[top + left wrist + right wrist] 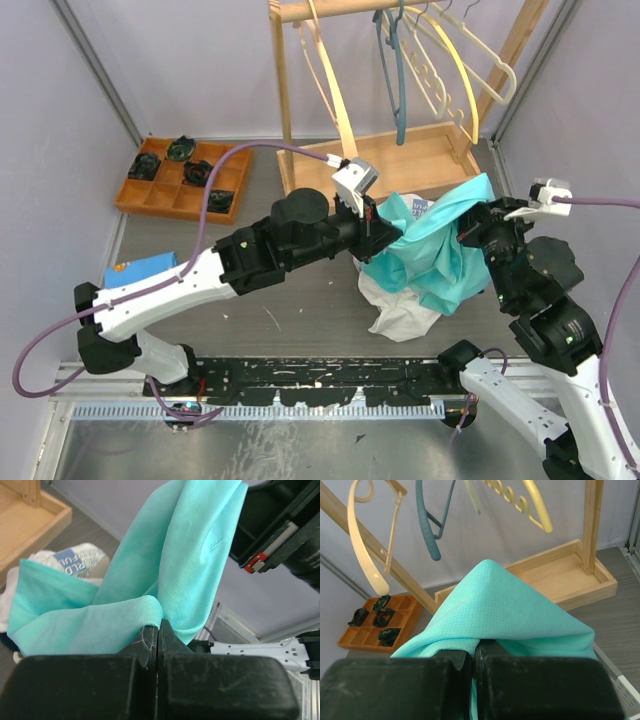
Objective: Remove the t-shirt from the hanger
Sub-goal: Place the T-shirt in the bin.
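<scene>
A teal t-shirt (440, 250) hangs stretched between my two grippers above the table, right of centre. My left gripper (372, 228) is shut on its left edge; in the left wrist view the fabric (190, 555) folds over the closed fingertips (159, 625). My right gripper (474, 214) is shut on the upper right corner, where the cloth (505, 605) peaks over its jaws (479, 647). No hanger shows inside the shirt. Bare hangers, a blue one (398, 90) and a yellow one (455, 60), hang on the rack behind.
A white garment pile (400, 315) lies under the shirt. The wooden rack's base tray (420, 160) stands just behind. An orange compartment tray (128, 185) with dark parts sits far left, a blue box (140, 270) near the left arm.
</scene>
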{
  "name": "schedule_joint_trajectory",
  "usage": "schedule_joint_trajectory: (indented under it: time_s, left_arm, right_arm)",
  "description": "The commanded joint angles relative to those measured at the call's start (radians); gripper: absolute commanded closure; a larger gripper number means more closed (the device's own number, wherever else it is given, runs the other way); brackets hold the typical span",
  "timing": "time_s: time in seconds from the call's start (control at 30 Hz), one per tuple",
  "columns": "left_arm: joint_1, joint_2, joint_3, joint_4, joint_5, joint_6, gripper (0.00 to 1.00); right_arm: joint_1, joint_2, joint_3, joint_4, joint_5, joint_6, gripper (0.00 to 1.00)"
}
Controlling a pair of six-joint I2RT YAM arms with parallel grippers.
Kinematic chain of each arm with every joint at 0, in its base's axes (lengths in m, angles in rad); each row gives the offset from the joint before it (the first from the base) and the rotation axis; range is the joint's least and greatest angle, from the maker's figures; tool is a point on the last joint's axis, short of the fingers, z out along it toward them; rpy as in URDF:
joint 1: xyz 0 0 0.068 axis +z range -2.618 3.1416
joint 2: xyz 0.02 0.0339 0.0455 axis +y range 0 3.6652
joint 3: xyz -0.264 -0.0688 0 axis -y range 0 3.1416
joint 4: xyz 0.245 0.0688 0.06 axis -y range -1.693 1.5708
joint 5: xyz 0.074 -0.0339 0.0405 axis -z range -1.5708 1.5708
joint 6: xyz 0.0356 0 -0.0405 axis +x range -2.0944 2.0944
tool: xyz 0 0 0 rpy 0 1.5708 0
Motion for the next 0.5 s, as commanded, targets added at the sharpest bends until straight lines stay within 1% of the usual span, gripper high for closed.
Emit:
schedule_joint_trajectory:
  time_s: [0.0,0.13,0.3,0.47]
  left_arm:
    - [-0.004,0.011,-0.057,0.028,-0.070,-0.034,1.00]
    - [-0.004,0.041,-0.075,-0.010,-0.080,-0.034,1.00]
    - [-0.004,0.083,-0.092,-0.006,-0.075,-0.038,1.00]
    - [-0.004,0.130,-0.099,0.010,-0.053,-0.031,1.00]
  right_arm:
    - [0.000,0.009,-0.043,0.010,0.019,0.050,0.99]
    - [-0.001,0.009,-0.083,-0.021,0.013,0.081,0.99]
    - [-0.001,0.033,-0.115,-0.085,-0.025,0.123,0.99]
    - [-0.001,0.034,-0.174,-0.111,-0.072,0.178,0.99]
